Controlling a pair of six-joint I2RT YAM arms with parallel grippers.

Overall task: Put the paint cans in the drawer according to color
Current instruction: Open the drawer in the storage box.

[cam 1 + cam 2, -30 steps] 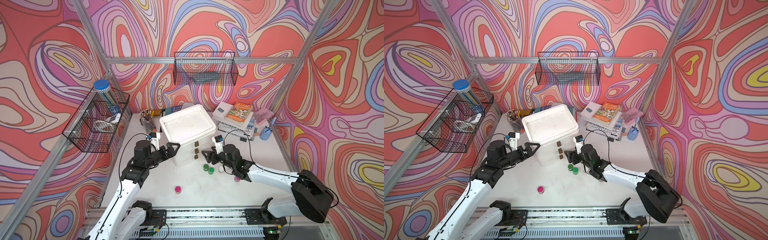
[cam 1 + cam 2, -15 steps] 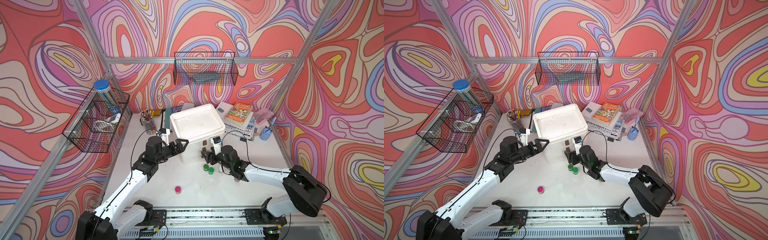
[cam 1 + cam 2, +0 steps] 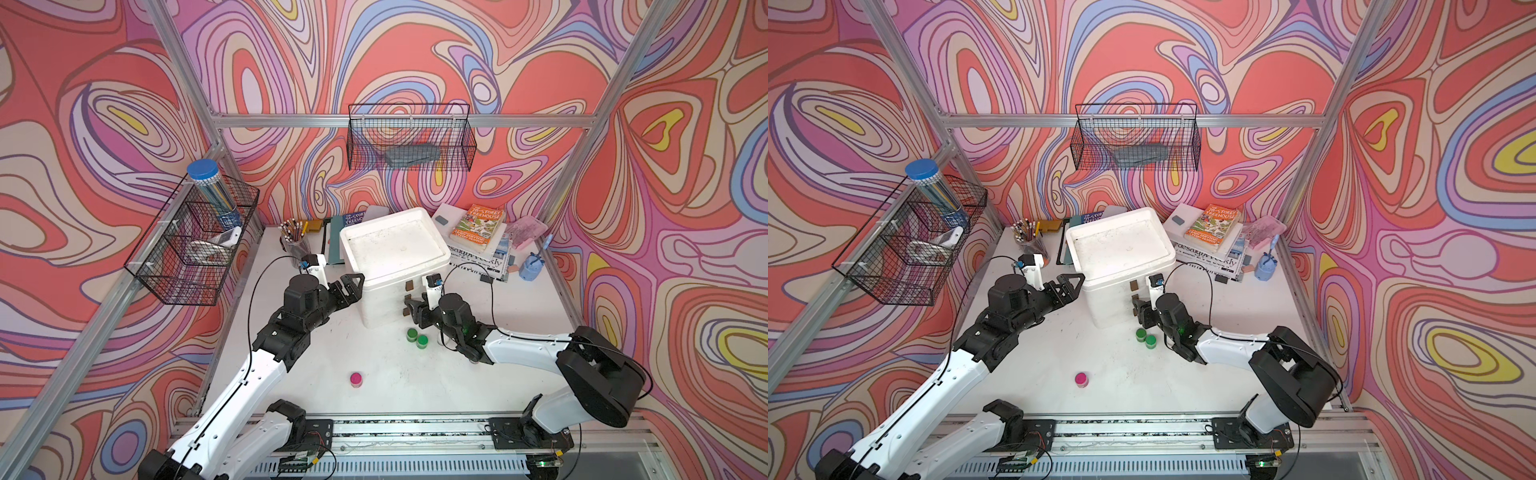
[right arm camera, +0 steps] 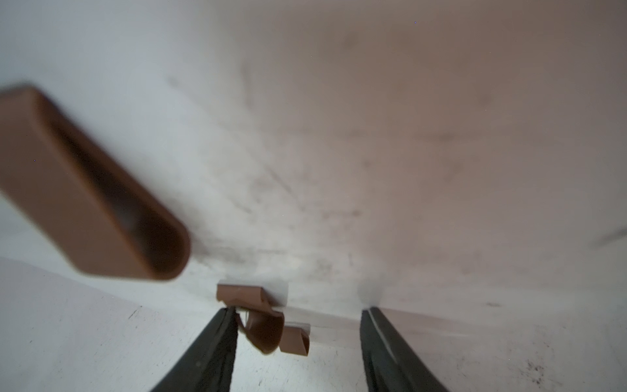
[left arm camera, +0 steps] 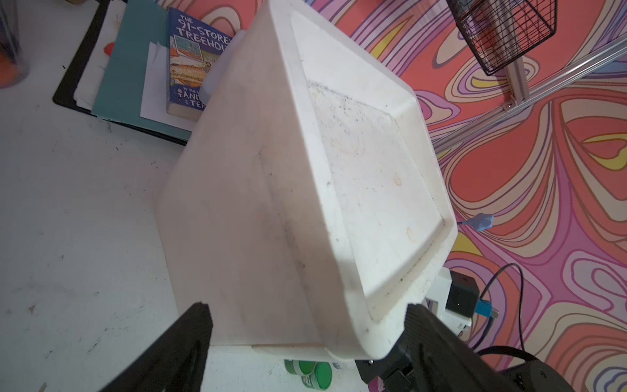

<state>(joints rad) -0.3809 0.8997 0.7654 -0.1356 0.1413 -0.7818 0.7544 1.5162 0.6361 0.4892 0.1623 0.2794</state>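
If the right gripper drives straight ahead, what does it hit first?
Probably the lower brown handle on the white drawer box; it sits between the right gripper's open fingers, nearer one. Depth is unclear.

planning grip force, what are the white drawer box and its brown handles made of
White drawer box: likely moulded plastic, matte and scuffed, with rounded corners and a raised top rim. Brown handles: perhaps soft plastic or leather-like strap, dull and smooth, bent into loops; blur leaves it open.
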